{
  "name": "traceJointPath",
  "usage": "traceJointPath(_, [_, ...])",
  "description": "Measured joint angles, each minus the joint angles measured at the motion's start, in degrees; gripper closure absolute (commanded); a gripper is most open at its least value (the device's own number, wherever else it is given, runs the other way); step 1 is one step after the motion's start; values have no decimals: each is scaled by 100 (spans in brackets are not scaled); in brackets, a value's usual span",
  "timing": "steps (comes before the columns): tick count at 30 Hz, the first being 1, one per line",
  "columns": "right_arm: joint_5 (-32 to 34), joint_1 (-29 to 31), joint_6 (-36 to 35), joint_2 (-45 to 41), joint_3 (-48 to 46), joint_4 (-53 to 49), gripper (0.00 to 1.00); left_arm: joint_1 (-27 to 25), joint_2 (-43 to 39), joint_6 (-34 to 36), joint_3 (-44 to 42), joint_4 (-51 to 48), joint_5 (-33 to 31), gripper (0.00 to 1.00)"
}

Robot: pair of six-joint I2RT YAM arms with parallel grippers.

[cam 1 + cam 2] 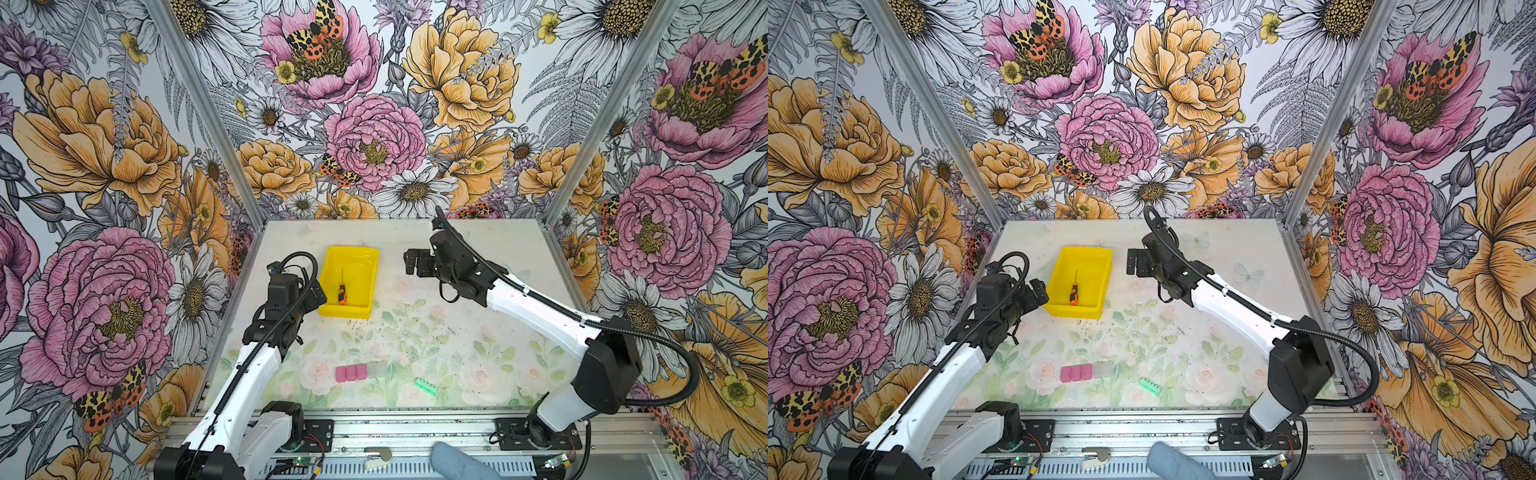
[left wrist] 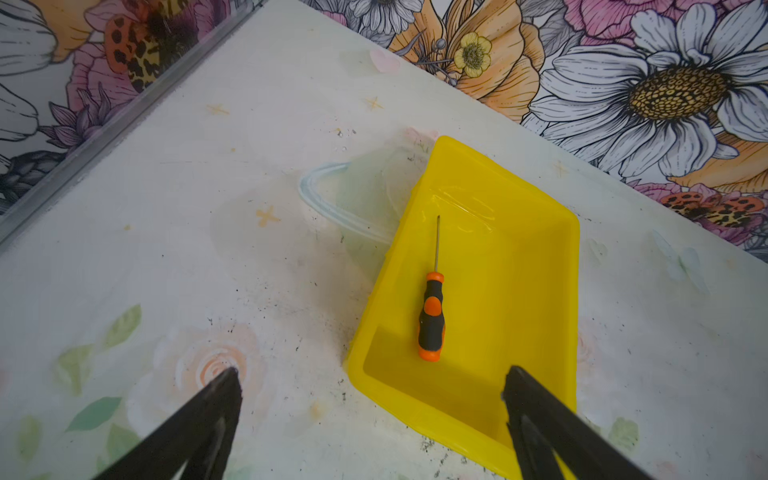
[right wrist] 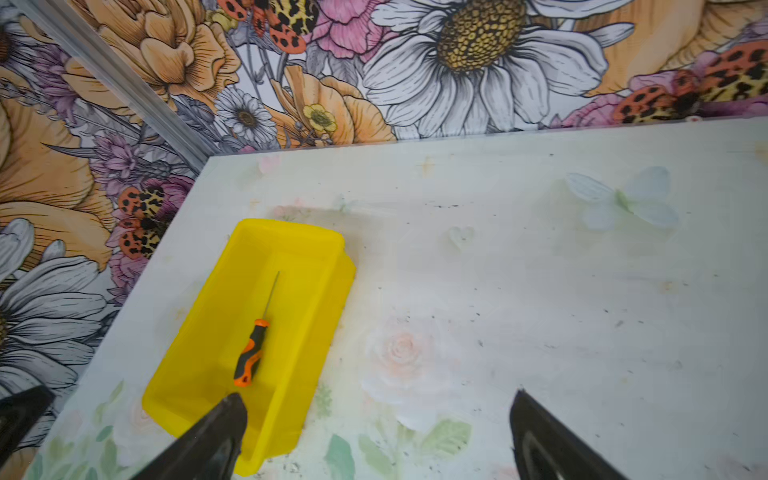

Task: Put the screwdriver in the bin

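The screwdriver [image 1: 343,291] [image 1: 1074,292], slim with an orange-and-black handle, lies flat on the floor of the yellow bin [image 1: 362,282] [image 1: 1095,282] at the back left of the table. Nothing touches it. My left gripper [image 1: 316,294] [image 1: 1038,291] hovers open at the bin's near left corner; in the left wrist view the left gripper [image 2: 374,374] straddles that corner, short of the screwdriver [image 2: 431,318] in the bin [image 2: 519,291]. My right gripper [image 1: 411,262] [image 1: 1133,262] stands open and empty to the right of the bin. The right wrist view shows the right gripper [image 3: 378,397], the screwdriver [image 3: 250,353] and the bin [image 3: 208,345].
A row of pink blocks [image 1: 352,372] with a clear piece beside it lies near the front middle. A green ridged block [image 1: 426,387] lies to its right. Flowered walls enclose the table on three sides. A blue-grey padded thing [image 1: 453,461] pokes in at the front rail.
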Motion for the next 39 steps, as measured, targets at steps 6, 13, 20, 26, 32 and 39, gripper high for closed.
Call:
traceJointPath(6, [994, -903, -162, -1217, -1390, -11, 0, 57, 17, 667, -688, 1082, -280, 1])
traceJointPath(13, [1773, -1947, -391, -1947, -2590, 485, 0, 216, 197, 1099, -748, 1600, -549, 2])
traceJointPath(20, [1781, -2675, -1130, -1786, -3239, 1115, 0, 337, 310, 1421, -1110, 2323, -588, 1])
traceJointPath(26, [1329, -3296, -1652, -1325, -3606, 2264, 1, 413, 741, 1762, -1547, 3147, -584, 1])
traceJointPath(32, [745, -3646, -2107, -737, -4059, 3757, 0, 498, 1495, 1919, -1534, 3915, -562, 1])
traceJointPath(39, [201, -3810, -2374, -332, -4376, 5047, 1, 525, 2380, 2103, -1502, 5101, -264, 1])
